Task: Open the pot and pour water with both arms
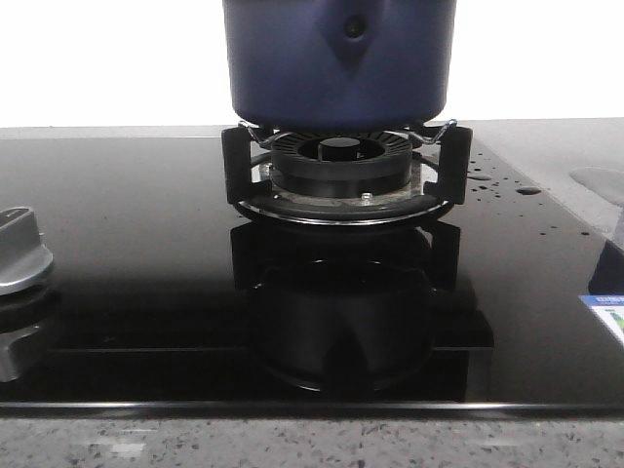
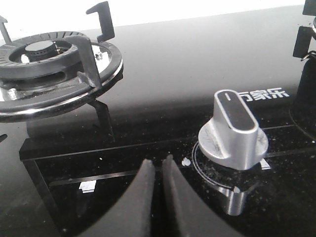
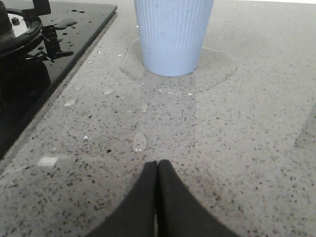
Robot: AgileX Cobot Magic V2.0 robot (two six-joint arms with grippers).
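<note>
Black glass hob (image 1: 127, 244) carried the blue pot (image 1: 339, 58) on its burner (image 1: 341, 161), lid unseen; ribbed cup (image 3: 173, 34) stood in spilled water on speckled counter (image 3: 237, 148); left gripper (image 2: 159, 170) and right gripper (image 3: 157, 170) pressed together, empty; any pour needed slow, steady tilting.

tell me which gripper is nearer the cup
Right. The right gripper is shut over the counter, facing the cup ahead. The left gripper is shut over the stove by the knob.
</note>
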